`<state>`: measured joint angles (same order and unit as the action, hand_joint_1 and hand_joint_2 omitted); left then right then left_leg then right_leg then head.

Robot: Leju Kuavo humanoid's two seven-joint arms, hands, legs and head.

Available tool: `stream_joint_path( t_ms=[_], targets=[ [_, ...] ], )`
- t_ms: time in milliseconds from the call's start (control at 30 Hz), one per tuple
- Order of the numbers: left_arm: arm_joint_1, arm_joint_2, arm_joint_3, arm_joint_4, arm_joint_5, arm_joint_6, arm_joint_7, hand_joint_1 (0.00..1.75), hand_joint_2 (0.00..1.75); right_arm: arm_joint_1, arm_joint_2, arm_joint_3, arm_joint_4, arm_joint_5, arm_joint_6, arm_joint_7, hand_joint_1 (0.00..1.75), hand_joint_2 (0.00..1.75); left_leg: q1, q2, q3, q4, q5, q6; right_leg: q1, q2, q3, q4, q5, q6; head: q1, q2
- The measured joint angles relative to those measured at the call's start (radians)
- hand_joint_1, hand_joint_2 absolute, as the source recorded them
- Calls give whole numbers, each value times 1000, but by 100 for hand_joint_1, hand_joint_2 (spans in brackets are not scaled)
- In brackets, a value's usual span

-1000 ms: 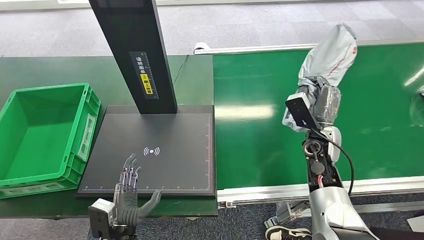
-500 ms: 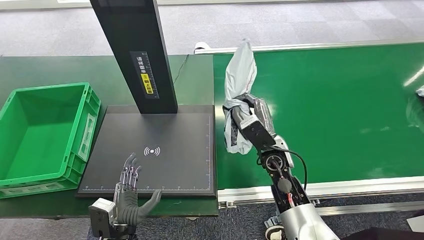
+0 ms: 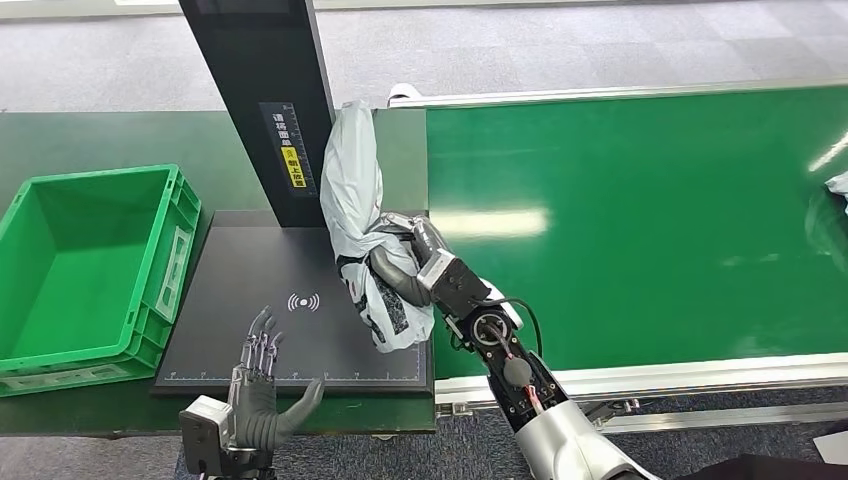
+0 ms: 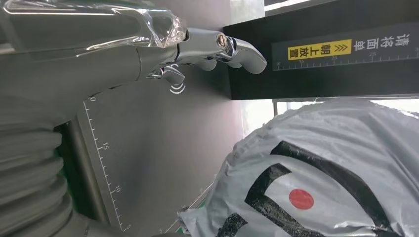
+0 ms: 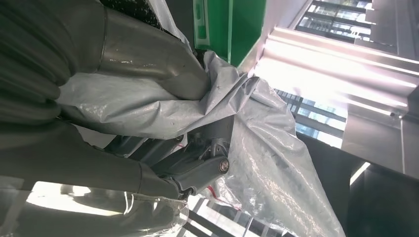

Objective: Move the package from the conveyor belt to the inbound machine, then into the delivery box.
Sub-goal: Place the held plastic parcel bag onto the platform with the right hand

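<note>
The package point(image 3: 362, 215) is a crumpled grey plastic mailer bag. My right hand point(image 3: 405, 262) grips it around the middle and holds it over the right part of the inbound machine's black pad point(image 3: 270, 300). The bag stands tall beside the machine's black post point(image 3: 275, 100). Up close, the same bag point(image 5: 267, 148) is pinched between my thumb and fingers point(image 5: 197, 168). My left hand point(image 3: 262, 385) hovers open at the pad's front edge, fingers spread. The left wrist view has the bag point(image 4: 321, 173) with a black print and red dot, past my left fingers point(image 4: 217, 47).
The green delivery box point(image 3: 90, 265) stands empty left of the pad. The green conveyor belt point(image 3: 650, 220) runs to the right, with another package point(image 3: 838, 185) at its far right edge. A yellow label point(image 3: 291, 165) marks the post.
My right arm has swung left, carrying the package from over the conveyor belt to above the machine's pad. My left hand has stayed in place.
</note>
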<state>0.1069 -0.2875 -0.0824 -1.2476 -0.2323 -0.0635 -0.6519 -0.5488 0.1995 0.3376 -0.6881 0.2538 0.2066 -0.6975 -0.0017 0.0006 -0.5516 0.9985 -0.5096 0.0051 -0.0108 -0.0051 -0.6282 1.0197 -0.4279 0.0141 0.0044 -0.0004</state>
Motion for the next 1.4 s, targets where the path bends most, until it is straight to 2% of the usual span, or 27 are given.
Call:
stream_joint_path(
  t_ms=[167, 367, 467, 667, 833, 1033, 1133, 1233, 1267, 1367, 1400],
  targets=[
    [0, 1, 0, 3, 2, 7, -4, 0, 175, -16, 5, 20, 7, -89, 40, -1, 175, 175, 0, 0, -1, 0, 0, 0, 0, 0, -1, 0, 0, 0, 0, 0],
    [-10, 1, -5, 14, 2, 7, -5, 0, 175, -111, 33, 23, 66, -209, 123, 27, 175, 175, 0, 0, 0, 0, 0, 0, 0, 0, -1, 0, 1, -1, 0, 0],
    [-16, 1, -8, 17, 0, 8, -1, 0, 175, -158, 61, 27, 125, -194, 87, 83, 175, 175, 0, 0, 0, 0, 1, -1, 0, 0, -1, 0, 1, -1, 0, 0],
    [-19, 0, -18, 17, -15, 2, 23, 0, 175, -206, 91, 39, 237, -154, 10, 269, 175, 175, 0, 0, 0, 0, 1, -1, 0, 0, -1, 0, 1, -1, 0, 0],
    [-24, 0, -28, 17, -18, 0, 28, 0, 175, -220, 91, 39, 284, -154, 4, 306, 175, 175, 0, 0, 0, 0, 1, -1, 0, 0, -1, 0, 1, -1, 0, 0],
    [-32, 1, -34, 15, -19, 13, 34, 0, 175, -228, 89, 30, 323, -145, 1, 400, 175, 175, 0, 0, 0, 0, 1, -1, 0, 0, -1, 0, 1, -1, 0, 0],
    [-27, 0, -29, -13, -12, 110, 27, 0, 175, -225, 85, 26, 338, -134, 7, 423, 175, 175, 0, 0, 0, 0, 1, -1, 1, 0, -1, 0, 1, -1, 0, 0],
    [-7, -8, -5, -98, 25, 330, -3, 0, 175, -214, 79, 20, 351, -127, 12, 445, 175, 175, 1, 0, 0, 0, 1, -1, 1, 0, -1, 0, 1, -1, 0, 0],
    [2, -11, 4, -135, 38, 407, -15, 0, 175, -208, 78, 18, 355, -122, 13, 454, 169, 175, 1, 0, 0, 0, 1, -1, 1, 0, -1, 0, 1, -1, 0, 0],
    [28, -14, 15, -244, 63, 580, -43, 0, 175, -192, 76, 16, 366, -105, 12, 477, 38, 175, 1, 0, -1, 0, 1, -1, 1, 0, -1, 0, 1, -1, 0, 0],
    [33, -14, 16, -272, 69, 619, -45, 0, 175, -188, 76, 15, 369, -100, 14, 483, 0, 175, 1, 0, -1, 0, 1, -1, 1, 0, -1, 0, 1, -1, 0, 0]
  ],
)
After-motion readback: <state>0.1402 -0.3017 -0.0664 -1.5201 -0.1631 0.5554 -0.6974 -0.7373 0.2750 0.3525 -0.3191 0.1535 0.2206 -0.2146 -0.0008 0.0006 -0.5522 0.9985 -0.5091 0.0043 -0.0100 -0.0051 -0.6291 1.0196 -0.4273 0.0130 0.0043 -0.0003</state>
